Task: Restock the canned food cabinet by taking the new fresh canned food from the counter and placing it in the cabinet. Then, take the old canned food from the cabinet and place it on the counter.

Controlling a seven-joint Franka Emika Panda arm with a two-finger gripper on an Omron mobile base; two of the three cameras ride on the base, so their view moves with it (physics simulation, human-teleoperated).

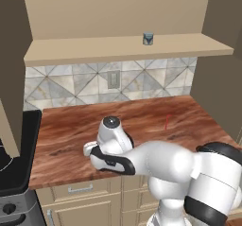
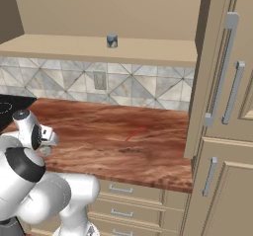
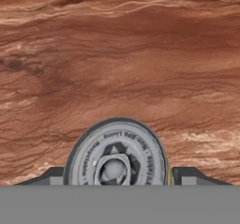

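Looking straight down in the hand view, the new fresh canned food (image 3: 117, 155) shows its silver pull-tab lid and a sliver of yellow label. It stands on the reddish-brown counter (image 3: 117, 54). My gripper (image 3: 117, 177) is shut on it, one dark fingertip (image 3: 52, 176) pressed to each side. The arm bends low over the counter (image 1: 156, 111) near its front left. The old canned food (image 1: 148, 39), short and blue-grey, stands upright on the shelf board of the cabinet (image 1: 94, 47); the same can (image 2: 112, 41) appears above the tiled wall.
A thin red stick (image 1: 167, 121) lies on the counter to the right of the arm. A black stove (image 1: 14, 163) borders the counter on the left. Tall cabinet doors with handles (image 2: 222, 106) rise at the right end. Drawer fronts (image 2: 123, 190) run below.
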